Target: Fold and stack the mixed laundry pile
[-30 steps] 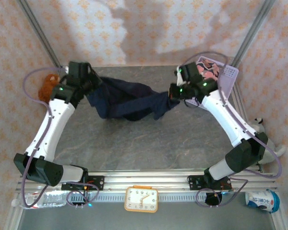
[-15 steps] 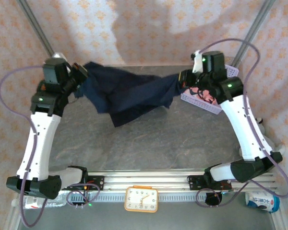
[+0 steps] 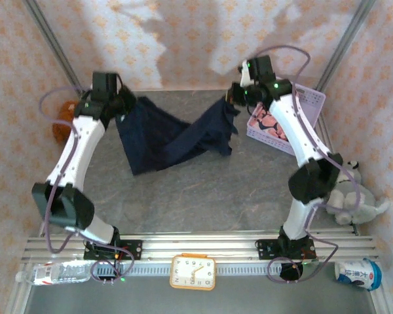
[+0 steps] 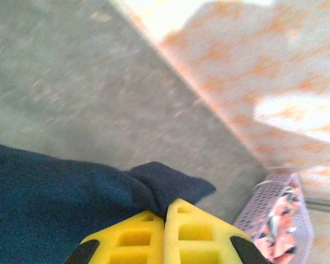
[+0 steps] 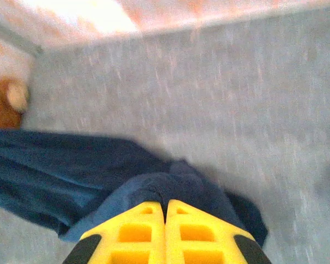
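The dark navy garment [image 3: 177,134] hangs spread between the two arms over the far half of the grey table [image 3: 203,196], its middle sagging toward the surface. One corner is pinched in the closed yellow fingers of the left gripper [image 4: 165,209], the opposite corner likewise in the right gripper [image 5: 165,208]. The pink printed garment [image 3: 270,124] lies in the lavender basket [image 3: 309,99] at far right, and a brown plush toy [image 3: 62,119] sits at the far left edge.

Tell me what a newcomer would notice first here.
A dark navy garment sags over the far half of the table, stretched between the left gripper and right gripper, each shut on one end. At far right, a lavender basket holds the pink printed garment.
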`<state>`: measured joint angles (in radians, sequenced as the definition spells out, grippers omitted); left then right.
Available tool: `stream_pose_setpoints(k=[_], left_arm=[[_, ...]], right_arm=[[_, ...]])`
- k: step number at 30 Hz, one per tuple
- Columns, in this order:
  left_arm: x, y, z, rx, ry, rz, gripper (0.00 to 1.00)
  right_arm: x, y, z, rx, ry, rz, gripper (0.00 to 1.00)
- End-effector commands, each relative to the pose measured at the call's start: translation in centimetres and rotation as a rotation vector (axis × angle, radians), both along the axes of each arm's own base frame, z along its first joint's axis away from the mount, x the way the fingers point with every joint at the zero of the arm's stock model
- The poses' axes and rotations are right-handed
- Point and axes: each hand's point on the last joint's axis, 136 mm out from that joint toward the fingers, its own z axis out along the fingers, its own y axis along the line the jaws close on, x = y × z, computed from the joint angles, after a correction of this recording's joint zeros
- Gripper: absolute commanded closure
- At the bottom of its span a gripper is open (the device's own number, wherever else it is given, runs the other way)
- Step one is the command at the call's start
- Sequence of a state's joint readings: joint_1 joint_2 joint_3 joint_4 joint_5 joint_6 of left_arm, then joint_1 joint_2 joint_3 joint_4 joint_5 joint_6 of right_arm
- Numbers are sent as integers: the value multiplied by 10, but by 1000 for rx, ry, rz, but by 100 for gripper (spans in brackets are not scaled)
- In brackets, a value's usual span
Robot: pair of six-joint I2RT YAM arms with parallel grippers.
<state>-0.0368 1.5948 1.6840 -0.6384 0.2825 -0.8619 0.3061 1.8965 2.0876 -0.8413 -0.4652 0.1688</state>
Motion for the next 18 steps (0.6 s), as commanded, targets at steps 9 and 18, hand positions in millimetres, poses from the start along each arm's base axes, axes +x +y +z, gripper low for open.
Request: stream_pose_setpoints(k=[9,18], left_arm=[[34,29,189,36,-414,-33,100],[-4,33,75,66,-141,-39,100]], right_arm=[[6,-19,197,133,-514,16,100],[-57,-10,63,135,-130,137,100]])
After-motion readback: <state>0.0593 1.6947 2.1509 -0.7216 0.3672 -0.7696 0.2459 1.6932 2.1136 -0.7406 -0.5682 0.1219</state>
